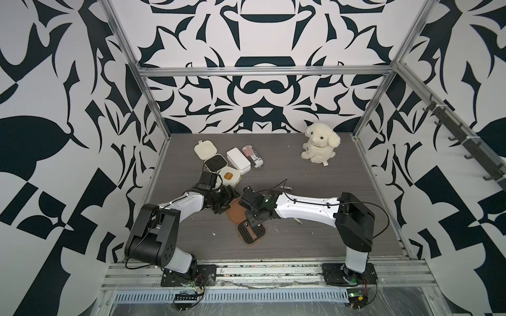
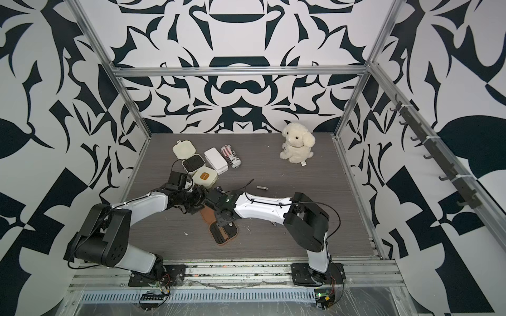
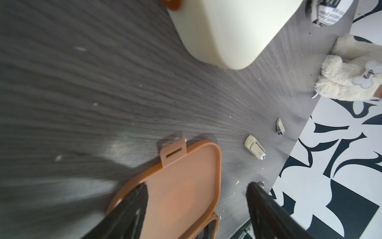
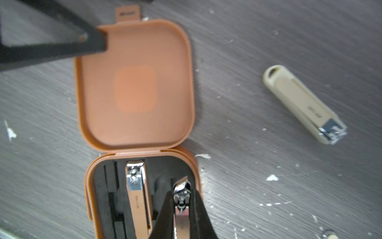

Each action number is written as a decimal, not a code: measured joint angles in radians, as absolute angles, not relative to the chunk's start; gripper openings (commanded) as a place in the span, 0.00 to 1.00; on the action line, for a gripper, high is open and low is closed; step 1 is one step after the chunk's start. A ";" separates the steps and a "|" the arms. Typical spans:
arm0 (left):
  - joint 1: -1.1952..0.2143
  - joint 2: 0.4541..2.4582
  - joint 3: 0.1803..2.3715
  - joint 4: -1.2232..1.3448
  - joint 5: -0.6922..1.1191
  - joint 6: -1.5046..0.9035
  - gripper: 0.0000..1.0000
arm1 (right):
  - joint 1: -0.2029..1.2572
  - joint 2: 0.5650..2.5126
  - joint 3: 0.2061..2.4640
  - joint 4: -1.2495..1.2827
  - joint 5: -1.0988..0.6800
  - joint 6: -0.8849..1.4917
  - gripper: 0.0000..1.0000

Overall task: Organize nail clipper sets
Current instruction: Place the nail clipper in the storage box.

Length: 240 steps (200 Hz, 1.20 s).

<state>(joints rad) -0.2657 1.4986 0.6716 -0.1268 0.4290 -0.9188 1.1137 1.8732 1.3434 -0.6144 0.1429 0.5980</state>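
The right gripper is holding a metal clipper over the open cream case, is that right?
Not cream: the right wrist view shows the right gripper holding a metal clipper over the open brown case.

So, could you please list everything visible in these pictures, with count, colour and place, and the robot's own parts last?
Tan-brown plastic hinged case: 1, open, front centre.
Cream plastic hinged cases: 2, back left; this one open, the other shut.
White rectangular box: 1, beside the cream cases.
Striped can: 1, lying beside the box.
Cream plush dog: 1, back right.
Metal nail clippers: 4; this one seated in the tan case, one held, a beige one and a small one loose.
Small metal piece: 1, beside the right arm, too small to name.
Grey wood-grain table: 1.
Left fingers: black, open, one over the tan lid.
Right fingers: black, shut on a clipper.
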 measured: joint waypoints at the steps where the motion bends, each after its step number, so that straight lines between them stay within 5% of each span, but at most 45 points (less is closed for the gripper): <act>1: -0.266 1.499 0.671 -0.126 0.429 -0.919 0.80 | 1.114 1.873 1.343 -0.614 0.143 0.598 0.06; 240: -0.266 1.499 0.668 -0.116 0.425 -0.920 0.79 | 1.156 1.906 1.253 -0.481 0.149 0.603 0.04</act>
<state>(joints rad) -0.2657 1.4986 0.6678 -0.1162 0.4252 -0.9195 1.1557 1.9057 1.2526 -0.4812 0.1490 0.6025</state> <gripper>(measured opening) 0.793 0.149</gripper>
